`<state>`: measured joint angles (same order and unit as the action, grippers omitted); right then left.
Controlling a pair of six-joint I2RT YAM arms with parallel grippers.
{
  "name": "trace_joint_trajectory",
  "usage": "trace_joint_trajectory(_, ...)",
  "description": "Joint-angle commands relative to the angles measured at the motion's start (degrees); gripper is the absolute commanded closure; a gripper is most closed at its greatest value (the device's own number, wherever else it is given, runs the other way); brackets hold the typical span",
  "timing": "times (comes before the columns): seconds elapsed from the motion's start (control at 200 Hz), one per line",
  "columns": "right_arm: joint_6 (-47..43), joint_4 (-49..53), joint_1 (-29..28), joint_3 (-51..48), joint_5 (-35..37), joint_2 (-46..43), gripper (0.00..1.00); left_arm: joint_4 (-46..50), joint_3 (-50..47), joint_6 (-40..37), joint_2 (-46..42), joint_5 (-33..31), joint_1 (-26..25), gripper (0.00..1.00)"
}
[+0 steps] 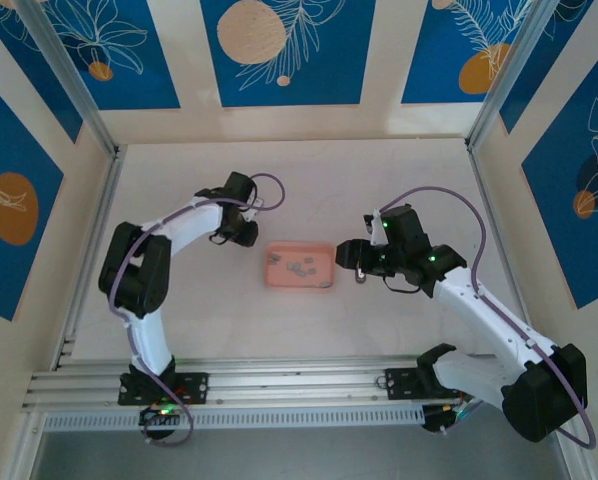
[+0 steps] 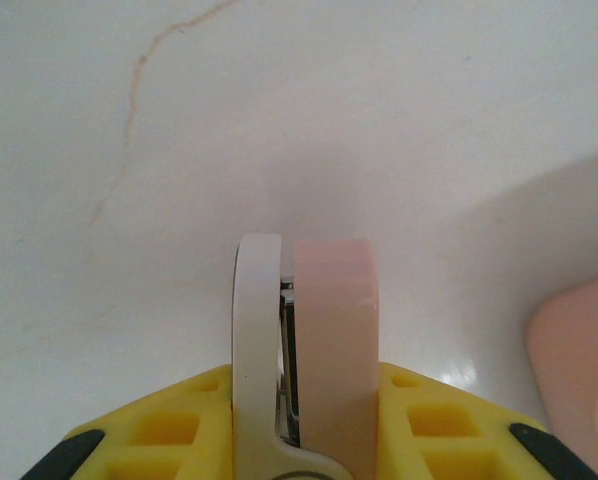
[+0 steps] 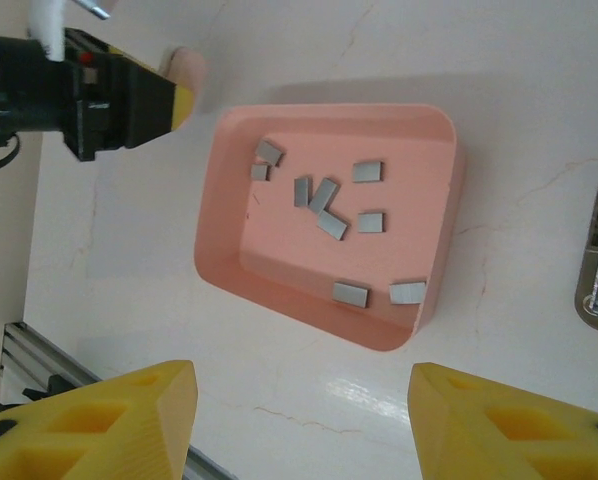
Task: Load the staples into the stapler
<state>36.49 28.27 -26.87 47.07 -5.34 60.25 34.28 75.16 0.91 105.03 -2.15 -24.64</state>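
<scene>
Small flat grey metal staples [image 3: 329, 222] lie scattered loose on the smooth floor of the pink tray [image 3: 319, 112], a shallow plastic rectangle with rounded corners, set on the pale, glossy table [image 3: 519, 90]. By its right edge hovers the right gripper [image 3: 301, 380], yellow ribbed fingers spread wide, nothing between them. Off to the tray's left, the left gripper [image 2: 309, 385] pinches the stapler [image 2: 334, 340], a round-nosed white-and-pink block, both pads pressed against its sides.

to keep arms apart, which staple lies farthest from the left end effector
The lower-right staple in the right wrist view, by the tray corner; others lie nearer.
</scene>
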Motion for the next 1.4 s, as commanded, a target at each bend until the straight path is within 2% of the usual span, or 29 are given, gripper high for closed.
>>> trace_joint_trajectory(0.0,-0.89,-3.22,0.24,1.06,-2.98,-0.09,0.42,-3.12,-3.21,-0.64,-8.45,1.54,-0.09,0.76)
trace_joint_trajectory(0.085,-1.0,-6.56,-0.01,1.24,-5.27,-0.04,0.42,-7.22,-7.61,-1.61,-14.86,5.74,-0.12,0.76)
trace_joint_trajectory(0.28,-2.18,-14.93,-1.6,1.49,-12.2,0.29,0.42,-20.68,-19.17,-11.64,-28.93,25.85,-0.14,0.77)
trace_joint_trajectory(0.415,-3.52,-20.66,-6.4,0.47,-10.67,-1.1,0.43,-26.89,-24.45,-17.28,-34.7,35.47,-0.1,0.77)
trace_joint_trajectory(0.555,-4.0,-27.2,-11.35,-1.83,-10.1,-3.17,0.43,-30.83,-28.4,-22.56,-38.99,40.43,-0.23,0.77)
trace_joint_trajectory(0.695,-3.13,-30.28,-14.79,-2.66,-8.51,-3.23,0.43,-35.6,-31.69,-24.07,-42.07,43.12,-0.23,0.77)
trace_joint_trajectory(0.92,-1.58,-25.96,-13.6,0.72,-13.33,-1.17,0.4,-30.05,-31.57,-31.32,-44.45,46.21,-0.58,0.77)
trace_joint_trajectory(1.13,-15.06,-16.08,-12.61,5.85,-15.41,-1.81,0.39,-22.73,-30.46,-40.35,-45.49,49.85,-0.98,0.77)
trace_joint_trajectory(1.396,-46.84,-11.46,-12.15,7.11,-21.04,-2.26,0.37,-12.23,-27.02,-46.16,-43.95,55.21,-1.77,0.77)
